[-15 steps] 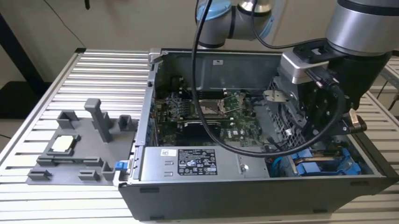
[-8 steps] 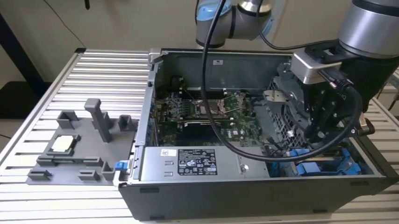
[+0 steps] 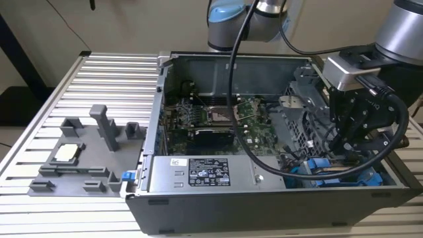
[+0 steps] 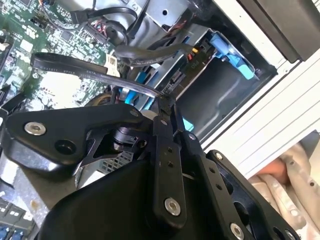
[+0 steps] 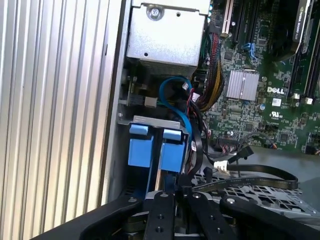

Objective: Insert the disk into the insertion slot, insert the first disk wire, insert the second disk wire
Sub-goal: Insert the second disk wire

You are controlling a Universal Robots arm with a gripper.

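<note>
I see my gripper (image 4: pixel 165 102) pinched nearly closed on a flat black wire (image 4: pixel 90 70) above the slot (image 4: pixel 220 90); label print unreadable.

Disk (image 5: pixel 150 150) mostly hidden behind gripper (image 5: pixel 175 192)

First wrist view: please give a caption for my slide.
Black end effector poised at the blue plastic rails of the grey sheet-metal drive bay, beside the green motherboard.
</note>
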